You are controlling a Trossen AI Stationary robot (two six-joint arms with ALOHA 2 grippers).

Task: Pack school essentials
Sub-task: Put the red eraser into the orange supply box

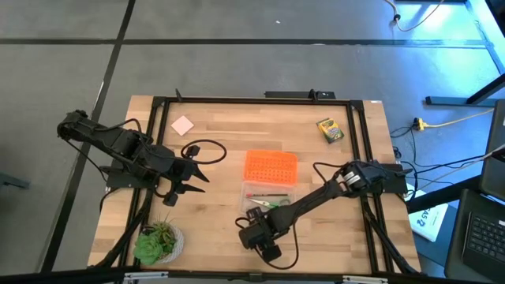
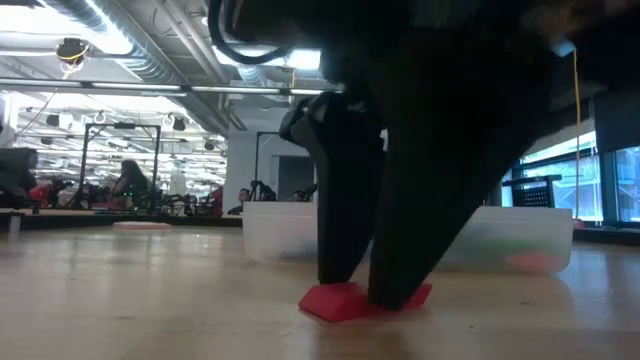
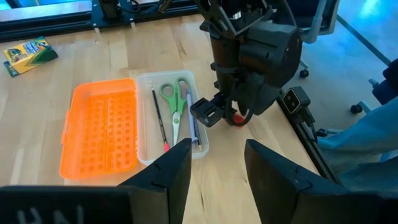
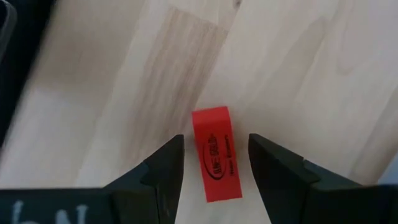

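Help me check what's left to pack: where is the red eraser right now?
The red eraser lies on the bare wood between the open fingers of the right gripper, near the table's front edge, just in front of the clear box holding the scissors.

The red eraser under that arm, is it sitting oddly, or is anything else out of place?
Nothing looks damaged or spilled. The red eraser lies flat on the table between the open fingers of the right gripper. The crayon box and pink note pad lie unpacked, far from the clear box.
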